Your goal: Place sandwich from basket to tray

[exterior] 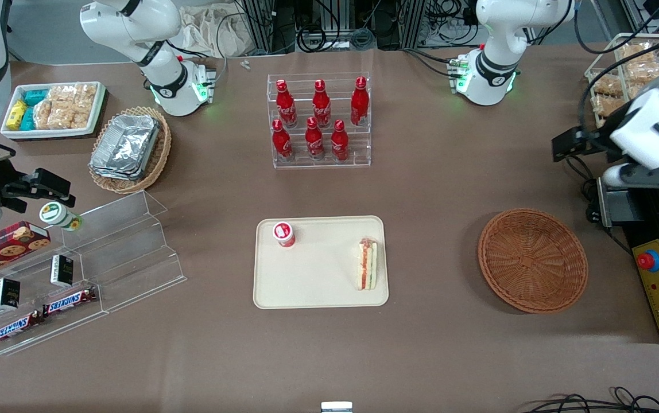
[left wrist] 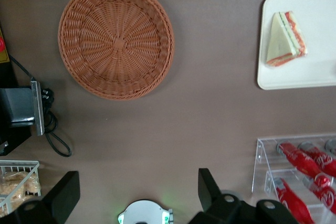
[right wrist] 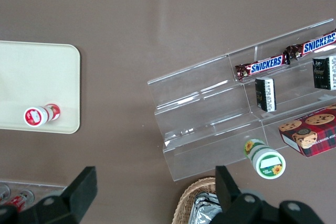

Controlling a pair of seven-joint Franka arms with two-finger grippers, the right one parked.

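- the left arm's black two-finger tool [left wrist: 137, 192] hangs high over bare brown tabletop [exterior: 433, 189], at the right edge of the front frame; its fingers [left wrist: 65, 195] stand wide apart with nothing between them.
- the small triangular clear-wrapped sandwich [exterior: 368, 264] of pale bread with red, orange and green layers lies in the flat cream-beige rectangular plastic tray [exterior: 318, 287], lower centre of the front frame, close to the rim on the working arm's end.
- a small red-and-white cup [exterior: 284, 234] stands in the same tray, well apart from the sandwich.
- the round reddish-brown woven wicker basket [exterior: 532, 259] sits at lower right of the front frame, near the tray but not touching it, with nothing in it.
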